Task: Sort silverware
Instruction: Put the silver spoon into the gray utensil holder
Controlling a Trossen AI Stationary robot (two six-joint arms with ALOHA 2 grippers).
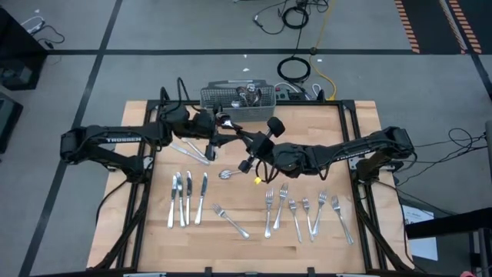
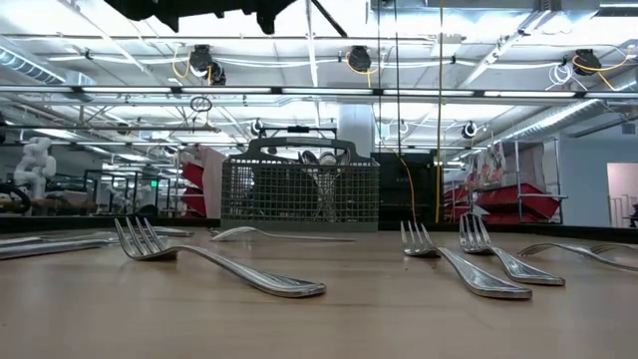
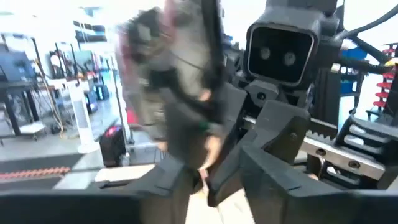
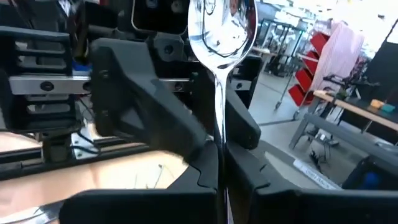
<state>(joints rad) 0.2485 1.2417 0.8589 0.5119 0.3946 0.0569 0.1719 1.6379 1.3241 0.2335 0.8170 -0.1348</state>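
Right pincer (image 4: pixel 219 177) is clamped on the handle of a shiny silver metal spoon (image 4: pixel 222 28), bowl pointing away from the wrist, held in the air just in front of the grey wire-mesh cutlery basket (image 1: pixel 237 104). Left pincer (image 1: pixel 217 137) meets it there, partly open; can't tell if it touches the spoon.

Handling, my read: light, rigid, slick polished metal. The thin handle can pivot in a two-finger grip, so grab mid-handle, across the flat.

The rest of the silverware lies on the wooden desk (image 1: pixel 246 231) nearer the camera than the basket: table knives (image 1: pixel 187 198), forks (image 1: pixel 304 211), one loose spoon (image 1: pixel 227 175).

Hard to see: left wrist view is blurred, the handoff contact is hidden by both arms, and the basket contents are unclear.
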